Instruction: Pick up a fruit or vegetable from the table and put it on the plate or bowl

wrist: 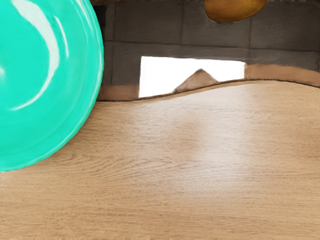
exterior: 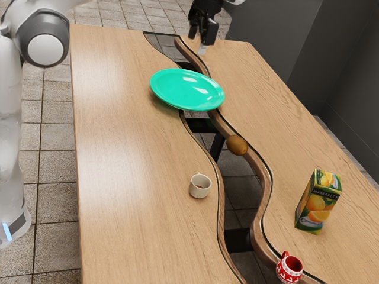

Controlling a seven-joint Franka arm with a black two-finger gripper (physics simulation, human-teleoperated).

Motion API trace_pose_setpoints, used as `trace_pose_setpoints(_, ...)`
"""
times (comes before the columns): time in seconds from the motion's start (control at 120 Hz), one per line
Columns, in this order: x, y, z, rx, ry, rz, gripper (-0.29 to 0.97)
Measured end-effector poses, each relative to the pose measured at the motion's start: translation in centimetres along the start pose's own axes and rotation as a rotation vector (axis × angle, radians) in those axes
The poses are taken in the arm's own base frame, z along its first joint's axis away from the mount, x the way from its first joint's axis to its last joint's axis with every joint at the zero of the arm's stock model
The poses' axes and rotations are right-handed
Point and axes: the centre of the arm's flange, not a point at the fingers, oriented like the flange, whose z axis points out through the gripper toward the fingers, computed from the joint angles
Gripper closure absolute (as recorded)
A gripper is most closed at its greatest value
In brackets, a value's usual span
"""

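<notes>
The two wooden tables have a gap between them, and the green plate sits across it. Your gripper hangs open and empty, well away from the kiwi. The kiwi sits on one table's curvy edge, near the plate. It looks light, a bit soft and ready to roll, so pinch its middle gently.

The juice carton bears a word starting "MARA" (rest unclear).
</notes>
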Motion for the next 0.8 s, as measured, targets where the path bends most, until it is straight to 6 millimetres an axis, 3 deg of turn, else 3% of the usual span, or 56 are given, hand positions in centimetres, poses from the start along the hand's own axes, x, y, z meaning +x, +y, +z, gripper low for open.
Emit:
trace_pose_setpoints(0.075, 0.3, 0.1, 0.3, -0.001, -0.006, 0.002, 0.02)
trace_pose_setpoints(0.208, 2.3, 3.1, 1.9, 0.001, -0.016, 0.057, 0.02)
trace_pose_setpoints(0.342, 4.3, 10.8, 3.6, 0.01, -0.024, 0.193, 0.02)
trace_pose_setpoints(0.4, 4.6, 14.1, 5.5, 0.011, -0.05, 0.253, 0.02)
trace_pose_setpoints(0.45, 4.5, 15.8, 7.4, 0.007, -0.067, 0.293, 0.02)
trace_pose_setpoints(0.558, 3.0, 16.5, 8.8, -0.007, -0.021, 0.377, 0.02)
trace_pose_setpoints(0.725, 2.8, 16.7, 8.3, 0.001, 0.108, 0.556, 0.02)
trace_pose_setpoints(0.8, 3.7, 17.3, 9.8, 0.001, 0.111, 0.638, 0.02)
